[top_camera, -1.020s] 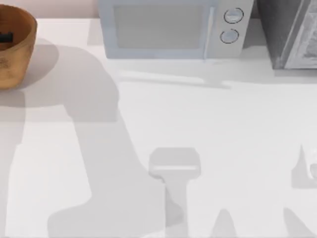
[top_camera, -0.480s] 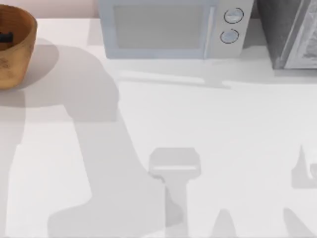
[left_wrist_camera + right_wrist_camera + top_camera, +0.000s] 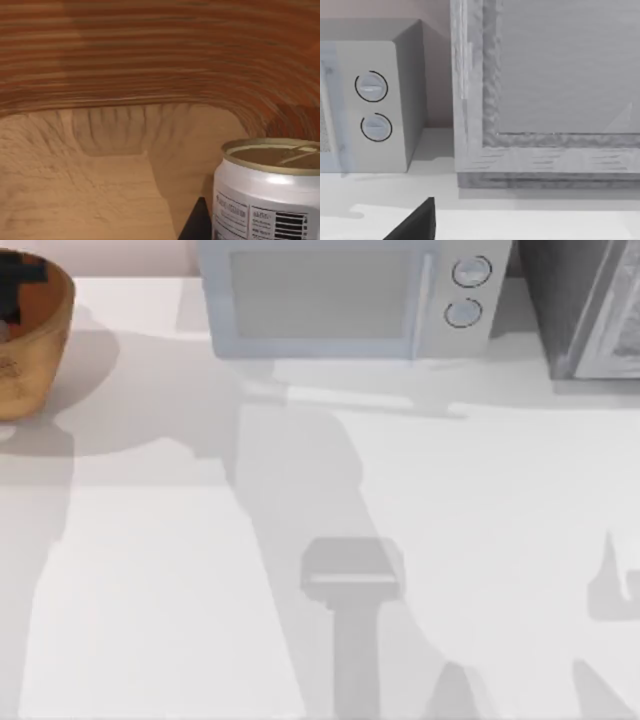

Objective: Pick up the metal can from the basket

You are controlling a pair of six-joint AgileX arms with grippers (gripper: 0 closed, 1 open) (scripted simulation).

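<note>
One metal can [image 3: 267, 187] stood upright inside the basket [image 3: 150, 60], close before the left wrist camera, its dull gold top level and its white-silver side printed with small text and a barcode. Behind it rose the basket's ribbed orange-brown inner wall, and the lighter woven floor spread out beside it. A dark finger [image 3: 195, 225] of the left hand showed just beside the can's lower side; whether that hand was open or closed on the can could not be told. From above, the basket [image 3: 40, 350] sat at the far left corner of the white surface [image 3: 400, 500], cut by the picture's edge, with the dark left hand [image 3: 20, 285] inside its rim. A pale microwave oven [image 3: 345, 300] with two round dials stood at the back of the surface, well apart from the basket, and a grey cabinet [image 3: 585, 305] stood to its right. The right wrist camera faced the microwave's dials [image 3: 372, 107] and the cabinet's framed front [image 3: 545, 90], with a dark finger [image 3: 415, 225] of the right hand low in that picture; its state could not be told either.
</note>
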